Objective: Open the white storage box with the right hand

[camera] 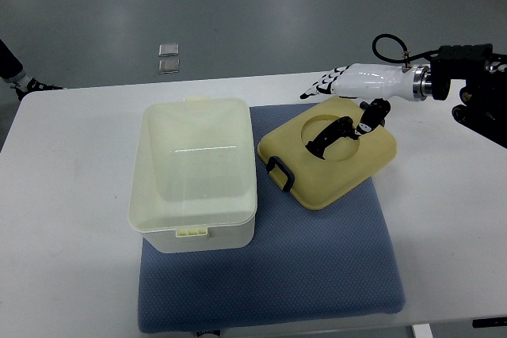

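The white storage box stands open on the left half of a blue mat, and its inside looks empty. Its cream lid lies off the box to the right, tilted on the mat, with a black latch at its near left edge and a black piece in its round recess. My right hand hovers over the lid's far edge. The fingers stretch out to the left and the thumb points down at the rim of the recess. It grips nothing. A dark shape shows at the left edge.
The mat lies on a white table whose far edge runs just behind the box. Two small clear packets lie on the grey floor beyond. My right forearm and its cable hang over the table's far right corner.
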Controlling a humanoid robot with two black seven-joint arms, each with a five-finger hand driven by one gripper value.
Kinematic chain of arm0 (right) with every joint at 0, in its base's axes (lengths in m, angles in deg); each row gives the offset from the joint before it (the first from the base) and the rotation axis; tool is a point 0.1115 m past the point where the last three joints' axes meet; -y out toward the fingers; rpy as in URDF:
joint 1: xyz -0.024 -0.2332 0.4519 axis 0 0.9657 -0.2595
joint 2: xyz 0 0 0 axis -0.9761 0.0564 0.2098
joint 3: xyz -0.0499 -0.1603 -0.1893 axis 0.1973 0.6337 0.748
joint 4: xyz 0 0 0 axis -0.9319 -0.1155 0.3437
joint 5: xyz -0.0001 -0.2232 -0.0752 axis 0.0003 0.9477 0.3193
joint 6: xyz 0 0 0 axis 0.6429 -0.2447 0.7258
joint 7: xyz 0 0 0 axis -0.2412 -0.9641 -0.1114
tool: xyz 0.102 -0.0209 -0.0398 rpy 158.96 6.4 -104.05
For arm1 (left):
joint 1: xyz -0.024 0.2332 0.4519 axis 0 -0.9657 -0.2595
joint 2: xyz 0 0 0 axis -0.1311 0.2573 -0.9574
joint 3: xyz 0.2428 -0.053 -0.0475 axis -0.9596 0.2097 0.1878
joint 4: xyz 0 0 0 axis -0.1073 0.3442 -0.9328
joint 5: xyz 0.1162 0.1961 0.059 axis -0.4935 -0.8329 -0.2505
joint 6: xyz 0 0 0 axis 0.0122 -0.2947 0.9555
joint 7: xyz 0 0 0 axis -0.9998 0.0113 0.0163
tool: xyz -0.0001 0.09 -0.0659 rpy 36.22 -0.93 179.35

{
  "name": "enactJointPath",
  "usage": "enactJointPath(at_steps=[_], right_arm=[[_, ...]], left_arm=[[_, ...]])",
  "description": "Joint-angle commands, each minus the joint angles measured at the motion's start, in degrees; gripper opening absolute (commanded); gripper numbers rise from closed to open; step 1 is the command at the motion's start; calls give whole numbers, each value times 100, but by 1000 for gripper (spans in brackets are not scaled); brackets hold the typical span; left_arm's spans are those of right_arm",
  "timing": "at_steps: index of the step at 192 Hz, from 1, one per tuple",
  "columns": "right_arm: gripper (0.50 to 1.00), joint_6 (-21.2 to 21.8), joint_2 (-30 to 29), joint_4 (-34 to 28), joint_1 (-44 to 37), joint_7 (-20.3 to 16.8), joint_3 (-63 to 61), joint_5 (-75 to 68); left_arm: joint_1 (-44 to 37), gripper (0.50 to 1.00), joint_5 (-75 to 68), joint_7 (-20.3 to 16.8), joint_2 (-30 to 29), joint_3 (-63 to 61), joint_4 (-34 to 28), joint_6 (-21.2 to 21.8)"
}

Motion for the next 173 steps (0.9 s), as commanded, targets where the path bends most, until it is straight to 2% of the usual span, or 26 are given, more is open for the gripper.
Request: enactJointPath(at_steps=[1,11,29,38,71,90,98,143,173], right_arm=[[924,880,99,9,-77,1,-69,-876],[924,1232,179,9,-112,1,-86,-1465],[926,1619,196,44,-112,1,-86,-2433],[926,1733,170,62,-95,-273,-86,-3030],[926,1751,91,132,11,-1100,-86,-4859],[926,1681,-23,264,81,-1776,-95,-5807],[926,1681,-85,316,108,-1926,-139,-6072],[926,1681,-559,659,450,-3085,-1053,-7504],[926,1654,-788,694,600,-3490,-1563,-8514]], left_arm=[[-1,1000,0,0,0,1,0,3],[-1,1000,0,0,0,1,0,3],[-1,1000,0,0,0,1,0,-6],[-1,1000,0,0,0,1,0,3],[-1,1000,0,0,0,1,0,3],[-1,1000,0,0,0,-8,0,3],[-1,1000,0,0,0,1,0,3],[-1,1000,0,0,0,1,0,3],[-1,1000,0,0,0,1,0,3]])
